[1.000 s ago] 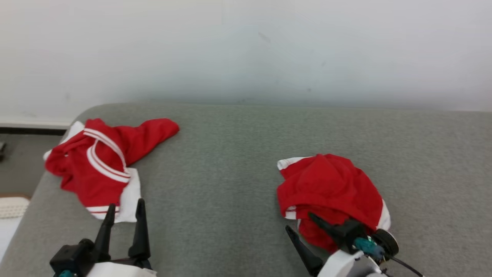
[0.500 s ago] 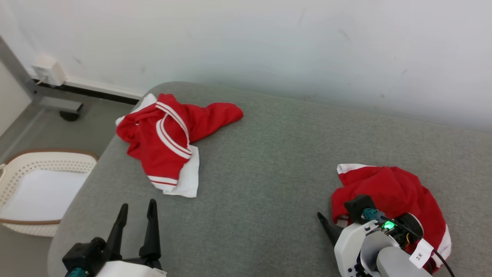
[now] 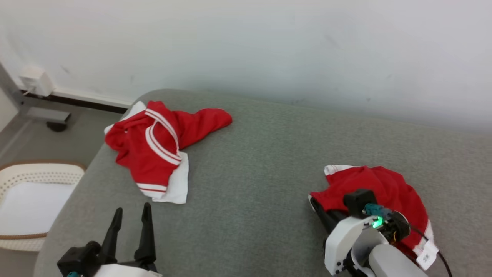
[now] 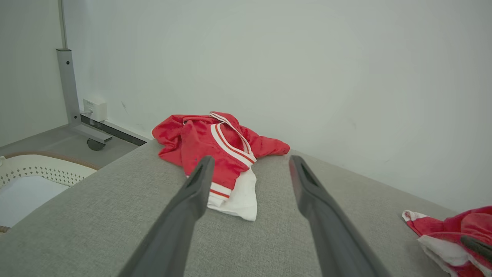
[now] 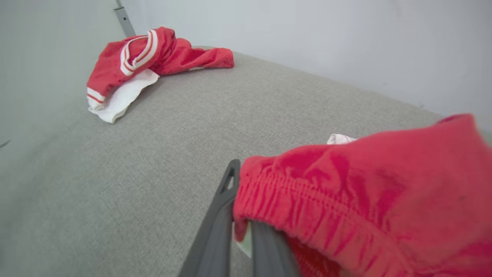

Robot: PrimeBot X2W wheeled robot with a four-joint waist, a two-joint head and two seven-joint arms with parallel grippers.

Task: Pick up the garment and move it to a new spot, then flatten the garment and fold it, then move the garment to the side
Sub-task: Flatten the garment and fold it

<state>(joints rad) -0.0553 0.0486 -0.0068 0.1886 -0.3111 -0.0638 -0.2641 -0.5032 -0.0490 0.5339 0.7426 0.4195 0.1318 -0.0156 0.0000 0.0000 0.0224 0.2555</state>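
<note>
At the far left, on the floor, sits a white perforated plastic basket (image 3: 34, 177) with a brown rim, just beside the rounded corner of the grey woven-fabric padded surface (image 3: 246, 173). The left end effector (image 3: 132, 207) hovers over the near edge of that cloth, its two dark tapered fingers spread wide and grasping nothing. Beyond it, near the back left corner, lies a rumpled red jacket with white striped ribbing (image 3: 153, 150) and a white panel under its lower edge. Well apart, at the right, the crumpled red fleecy garment (image 3: 380, 188), with white trim and a gathered elastic hem, lies in a heap on the surface. The right end effector (image 5: 241, 231) is clenched on that hem at the garment's left edge. A plain pale wall (image 3: 269, 46) stands behind.
</note>
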